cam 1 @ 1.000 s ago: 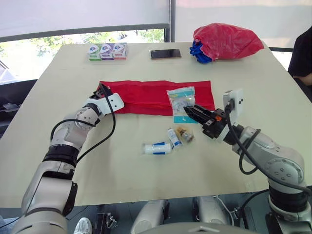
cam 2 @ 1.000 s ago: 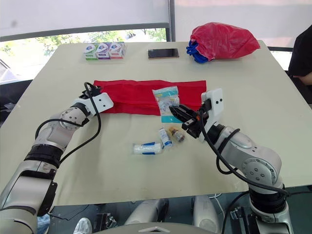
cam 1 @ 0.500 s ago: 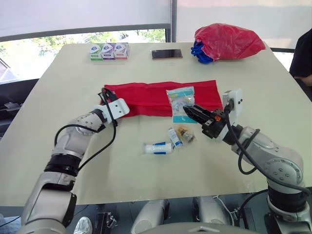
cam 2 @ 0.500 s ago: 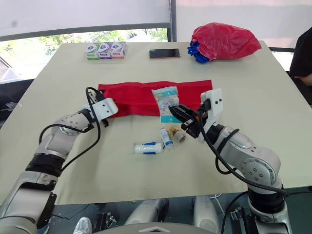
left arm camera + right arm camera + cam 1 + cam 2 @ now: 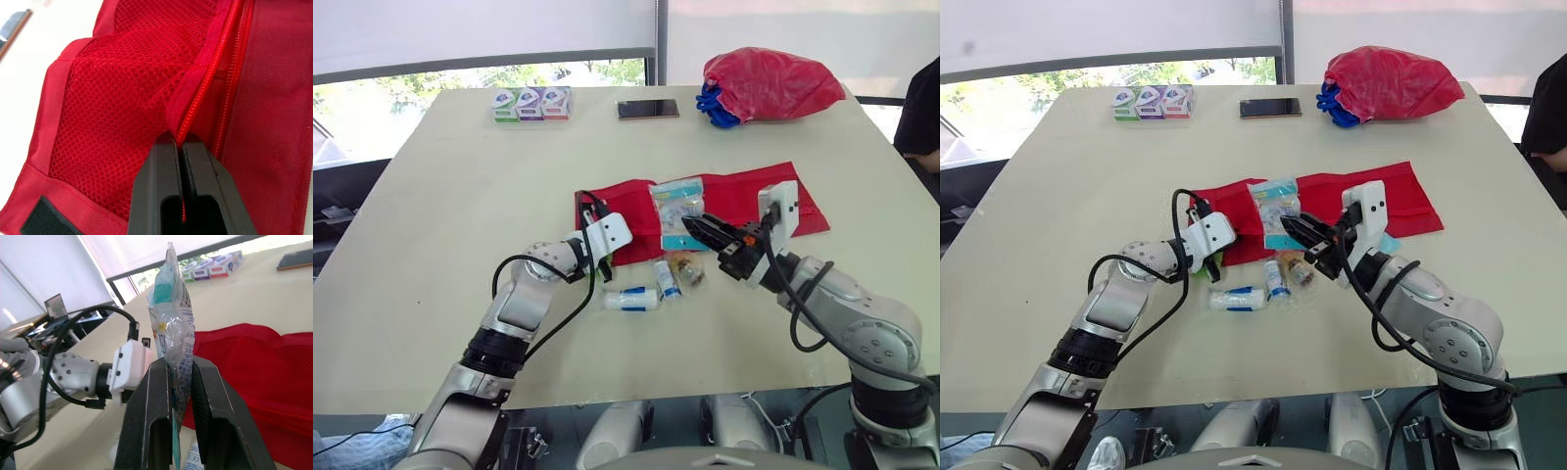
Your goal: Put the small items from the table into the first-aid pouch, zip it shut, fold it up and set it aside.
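Bare worktop (image 5: 440, 294) lies nearest. Beyond it a white tube (image 5: 628, 299), a small white bottle (image 5: 667, 278) and an amber vial (image 5: 686, 267) lie loose, their labels unreadable, just before the red pouch (image 5: 744, 196). The left gripper (image 5: 179, 142) is clamped on the pouch's zip edge. The right gripper (image 5: 181, 364) pinches a clear packet (image 5: 173, 308) upright. Farthest are three small boxes (image 5: 530, 102), a phone (image 5: 647, 108) and a red bag (image 5: 769, 83).

You'll see the red cloth first-aid pouch (image 5: 107, 112) is coarse open mesh beside smoother woven fabric. The clear plastic packet (image 5: 172, 323) looks glossy and crinkled. The cream bench (image 5: 440, 196) is smooth, matt. Far right, the red plastic bag (image 5: 769, 83) shines.
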